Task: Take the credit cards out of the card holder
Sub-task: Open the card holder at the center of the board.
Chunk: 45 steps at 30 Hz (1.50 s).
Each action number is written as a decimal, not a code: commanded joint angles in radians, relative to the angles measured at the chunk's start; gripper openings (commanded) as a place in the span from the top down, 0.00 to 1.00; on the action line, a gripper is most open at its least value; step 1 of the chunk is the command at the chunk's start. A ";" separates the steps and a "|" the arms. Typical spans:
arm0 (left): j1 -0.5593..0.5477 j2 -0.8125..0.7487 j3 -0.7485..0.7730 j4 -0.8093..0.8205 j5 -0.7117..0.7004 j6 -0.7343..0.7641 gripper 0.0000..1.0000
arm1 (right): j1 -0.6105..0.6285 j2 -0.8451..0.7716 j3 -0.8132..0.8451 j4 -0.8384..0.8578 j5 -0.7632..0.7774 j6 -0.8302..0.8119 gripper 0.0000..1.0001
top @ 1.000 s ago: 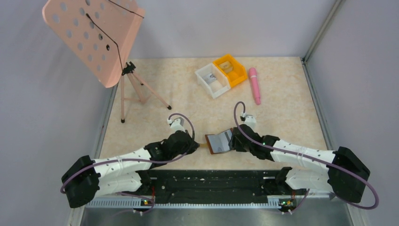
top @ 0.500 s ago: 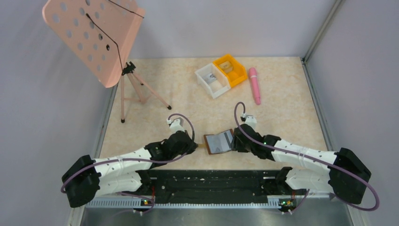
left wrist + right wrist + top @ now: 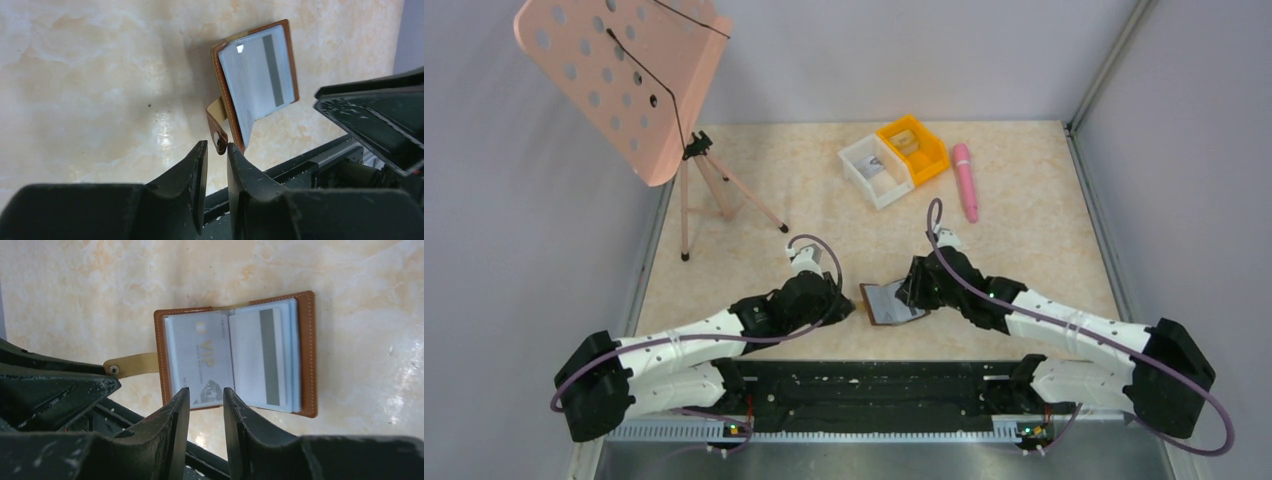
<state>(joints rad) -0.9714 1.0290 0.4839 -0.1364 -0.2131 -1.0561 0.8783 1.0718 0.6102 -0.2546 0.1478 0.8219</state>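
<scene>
Desk (image 3: pixel 1044 250) tally. Card holder (image 3: pixel 892 302): one, lying open, with one clasp tab (image 3: pixel 215 117). Cards showing face-up inside: two, a VIP card (image 3: pixel 200 355) and a striped card (image 3: pixel 260 360); pale edges stacked behind the striped one, number not readable. Bins: two, one white bin (image 3: pixel 856 160) and one orange bin (image 3: pixel 934 158). Pink pen-like stick (image 3: pixel 965 180): one. Music stand (image 3: pixel 614 80): one. Arms: two. Grippers: two, left gripper (image 3: pixel 216 155) and right gripper (image 3: pixel 206 395), two fingers apiece.
</scene>
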 commanded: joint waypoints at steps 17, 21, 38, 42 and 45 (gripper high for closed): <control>0.002 -0.020 0.131 0.012 0.051 0.028 0.71 | -0.044 0.291 -0.126 0.446 -0.249 0.025 0.69; 0.002 -0.003 0.124 0.065 0.093 0.048 0.69 | -0.038 0.313 -0.137 0.465 -0.246 0.037 0.69; 0.016 0.218 0.132 0.104 0.105 0.064 0.75 | -0.024 0.258 -0.131 0.406 -0.218 0.055 0.68; 0.025 0.231 0.145 0.097 0.121 0.050 0.77 | -0.023 0.208 -0.125 0.369 -0.209 0.051 0.68; 0.025 0.232 0.148 0.102 0.130 0.041 0.76 | -0.022 0.154 -0.117 0.311 -0.190 0.041 0.68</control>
<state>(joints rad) -0.9512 1.2613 0.5880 -0.0612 -0.0933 -1.0012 0.8490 1.3064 0.4774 0.1116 -0.0757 0.8745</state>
